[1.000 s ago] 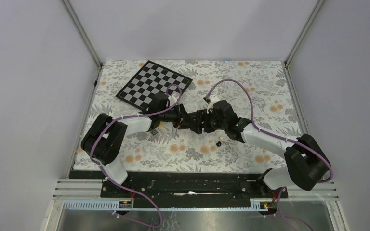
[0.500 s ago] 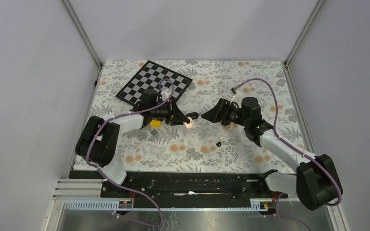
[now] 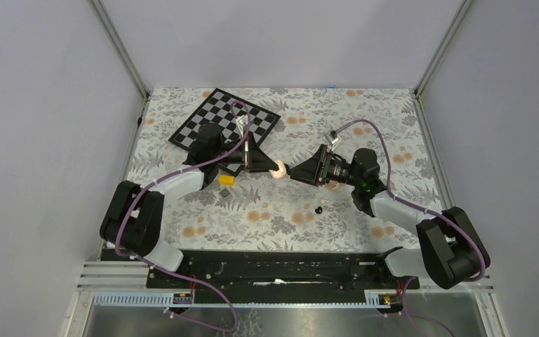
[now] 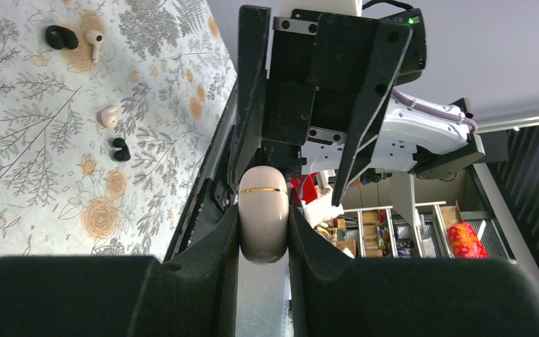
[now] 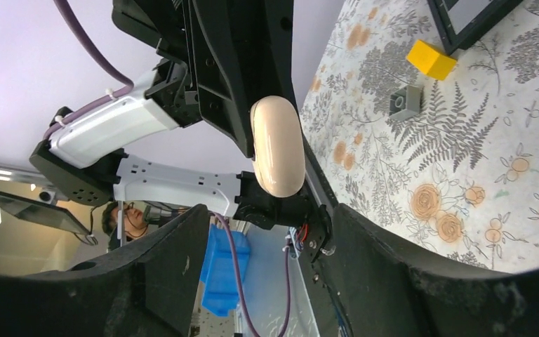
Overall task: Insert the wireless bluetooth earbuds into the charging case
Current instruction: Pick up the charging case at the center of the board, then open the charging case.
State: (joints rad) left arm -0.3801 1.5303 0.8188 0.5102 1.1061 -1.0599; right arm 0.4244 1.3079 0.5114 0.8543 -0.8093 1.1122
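Case (image 4: 263, 225), closed, pinched aloft by left gripper (image 3: 272, 168), faces spread-jawed, empty right gripper (image 3: 293, 171), likely for opening; earbuds (image 4: 107, 116) lie on table (image 3: 393, 126).

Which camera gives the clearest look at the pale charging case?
The left wrist view: the charging case fills the centre, clamped between the left gripper fingers, its gold line sharp. The right wrist view shows the case's rounded side, partly against dark arm parts. The top external view shows only a small pale spot.

Beige-pink case (image 4: 263, 226), yellow block (image 3: 226, 180), b/w checkerboard (image 3: 214, 125), floral-print table (image 3: 393, 140) w/ orange blooms.
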